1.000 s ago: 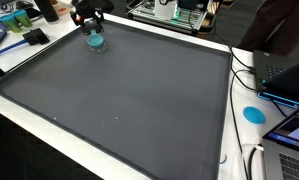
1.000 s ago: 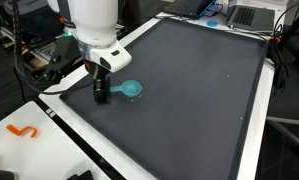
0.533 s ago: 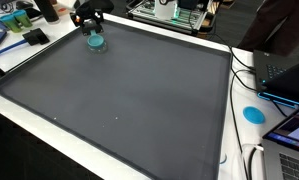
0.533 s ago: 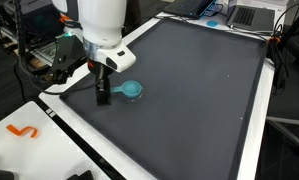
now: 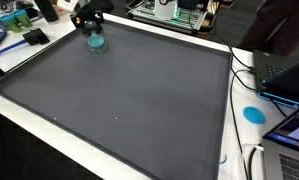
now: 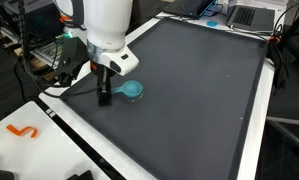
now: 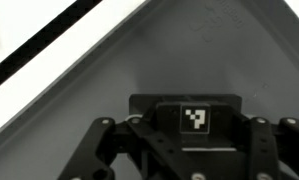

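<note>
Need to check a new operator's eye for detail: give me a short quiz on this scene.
1. True or false: the teal bowl stands in the middle of the dark mat.
2. What lies on the white tabletop outside the mat in an exterior view? A) an orange squiggle B) a red mug C) a banana
3. Which thing is nearest the gripper?
Key: 1 false, it stands near the mat's edge; 2 A; 3 the teal bowl.
</note>
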Tool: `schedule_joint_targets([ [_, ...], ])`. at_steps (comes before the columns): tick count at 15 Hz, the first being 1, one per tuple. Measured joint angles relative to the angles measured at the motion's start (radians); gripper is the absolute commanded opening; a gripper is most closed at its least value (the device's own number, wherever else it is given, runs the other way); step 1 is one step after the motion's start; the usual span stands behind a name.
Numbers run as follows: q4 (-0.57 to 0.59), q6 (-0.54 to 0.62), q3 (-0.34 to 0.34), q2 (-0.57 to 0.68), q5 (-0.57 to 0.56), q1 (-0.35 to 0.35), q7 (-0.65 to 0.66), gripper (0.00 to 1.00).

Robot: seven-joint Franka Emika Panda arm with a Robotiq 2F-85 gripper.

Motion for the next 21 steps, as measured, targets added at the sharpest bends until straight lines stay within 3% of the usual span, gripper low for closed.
schedule_joint_targets([
  [21, 0.034, -0.057, 0.005, 0.023, -0.001, -0.002, 0.002, 0.28],
])
